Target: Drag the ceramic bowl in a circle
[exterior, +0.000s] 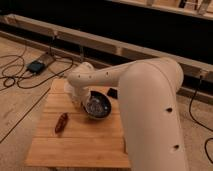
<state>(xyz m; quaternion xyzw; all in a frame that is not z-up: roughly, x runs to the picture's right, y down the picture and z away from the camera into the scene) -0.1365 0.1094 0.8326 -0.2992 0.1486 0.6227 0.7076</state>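
Note:
The ceramic bowl (98, 106), dark and glossy with a shiny inside, is held above the wooden table (75, 147) near its middle. My gripper (81, 98) hangs from the white wrist right at the bowl's left rim, partly hidden by the wrist above it. The large white arm (150, 100) comes in from the right and covers the table's right side. The gripper holds the bowl.
A small reddish-brown object (61, 122) lies on the table left of the bowl. A small dark object (112, 93) lies just behind the bowl. Part of a white cup (68, 91) shows behind the gripper. Cables and a black box (37, 66) lie on the floor at left.

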